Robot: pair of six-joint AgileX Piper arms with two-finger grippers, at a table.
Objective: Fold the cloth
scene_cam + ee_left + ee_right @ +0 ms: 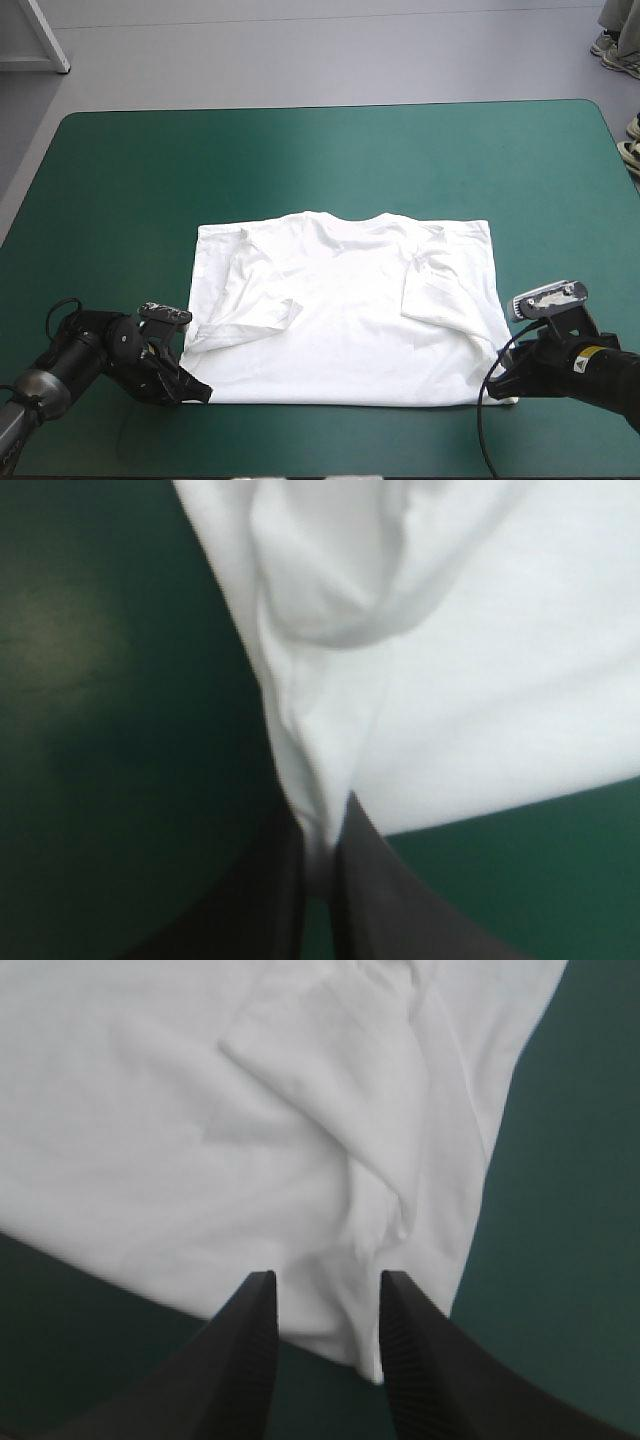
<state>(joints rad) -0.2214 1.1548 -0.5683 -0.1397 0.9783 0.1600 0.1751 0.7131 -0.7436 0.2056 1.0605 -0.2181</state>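
White T-shirt (345,310) flat, sleeves (440,290) in; body folds remain. Left gripper (325,825) pinches 7 o'clock corner; right gripper (325,1285) spread at 5 o'clock.

Bench surface and surround.
The bench (110,190) carries a teal-green cover (545,190) over its whole top, smooth where it lies bare; both far corners are rounded. A paler sheen lies on the cover toward the far edge, near its middle. Plain grey floor (300,50) shows beyond the far edge.
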